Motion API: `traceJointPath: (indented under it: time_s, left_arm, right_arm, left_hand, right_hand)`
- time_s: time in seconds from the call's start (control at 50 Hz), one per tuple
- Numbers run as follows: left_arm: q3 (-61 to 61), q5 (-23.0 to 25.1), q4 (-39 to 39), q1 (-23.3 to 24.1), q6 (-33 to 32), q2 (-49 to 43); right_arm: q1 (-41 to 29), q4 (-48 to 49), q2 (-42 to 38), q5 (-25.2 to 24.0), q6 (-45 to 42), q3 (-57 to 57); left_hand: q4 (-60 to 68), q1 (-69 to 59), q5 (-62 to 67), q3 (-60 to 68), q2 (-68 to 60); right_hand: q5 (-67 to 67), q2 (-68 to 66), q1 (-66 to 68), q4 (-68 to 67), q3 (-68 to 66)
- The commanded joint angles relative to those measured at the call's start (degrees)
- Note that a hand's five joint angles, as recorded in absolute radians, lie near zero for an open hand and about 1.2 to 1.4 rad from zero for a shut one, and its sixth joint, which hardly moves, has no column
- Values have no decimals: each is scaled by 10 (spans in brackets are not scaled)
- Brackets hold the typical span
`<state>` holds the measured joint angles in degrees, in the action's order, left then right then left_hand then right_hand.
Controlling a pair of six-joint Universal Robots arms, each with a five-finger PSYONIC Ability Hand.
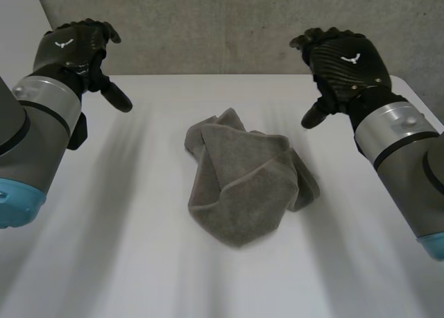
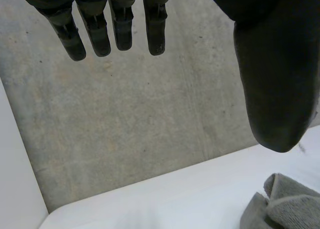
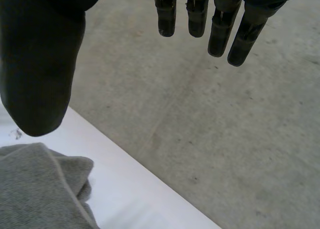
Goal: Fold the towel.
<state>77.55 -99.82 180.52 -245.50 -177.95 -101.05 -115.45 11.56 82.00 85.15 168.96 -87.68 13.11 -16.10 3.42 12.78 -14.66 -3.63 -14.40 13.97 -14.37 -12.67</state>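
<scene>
Head view: the crumpled towel point(image 1: 243, 182) lies mid-way across the table point(image 1: 104, 262). The left hand point(image 1: 73, 47) and right hand point(image 1: 343, 61) hover far-left and far-right, clear of it, presumably poised to reach.
Left wrist view: fingers point(image 2: 117, 24) straight, empty.
Right wrist view: fingers point(image 3: 220, 24) likewise straight, holding nothing.

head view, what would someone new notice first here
A crumpled grey towel lies in a heap in the middle of the white table. The left robot hand and the right robot hand hang raised on either side of it, both open and apart from the towel.
</scene>
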Motion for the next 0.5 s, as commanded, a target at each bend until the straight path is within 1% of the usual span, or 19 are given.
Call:
traceJointPath:
  time_s: [0.02, 0.04, 0.06, 0.1, 0.2, 0.32, 0.4, 0.5]
  left_arm:
    - [0, 26, 0, 11, -3, -26]
    - [-1, 40, 0, 16, -4, -34]
    - [-1, 40, 0, 16, -4, -35]
    - [-1, 68, -2, 20, -5, -53]
    - [-3, 93, 0, 20, -6, -83]
    - [-8, 104, 3, 18, -13, -101]
    - [-9, 121, 5, 12, -22, -110]
    - [-6, 124, 13, 12, -23, -109]
  right_arm:
    - [14, -12, -9, 26, 13, 2]
    - [15, -14, -11, 36, 13, 4]
    - [15, -14, -11, 36, 13, 4]
    - [22, -15, -21, 51, 14, 8]
    - [35, -16, -35, 60, 13, 17]
    - [44, -24, -45, 59, 13, 21]
    - [51, -26, -46, 58, 14, 21]
    - [52, -28, -46, 57, 15, 22]
  left_hand:
    - [-31, 49, -22, -28, 34]
    - [-31, 49, -22, -28, 34]
    - [-31, 49, -22, -28, 34]
    - [-31, 49, -22, -28, 34]
    - [-31, 49, -22, -28, 34]
    - [-31, 49, -22, -28, 34]
    - [-31, 49, -22, -28, 34]
    - [-31, 49, -22, -28, 34]
  right_hand:
    - [36, 44, -40, 44, 27]
    - [36, 44, -40, 44, 27]
    - [36, 44, -40, 44, 27]
    - [36, 44, -40, 44, 27]
    - [36, 44, -40, 44, 27]
    - [36, 44, -40, 44, 27]
    - [36, 44, -40, 44, 27]
    - [36, 44, -40, 44, 27]
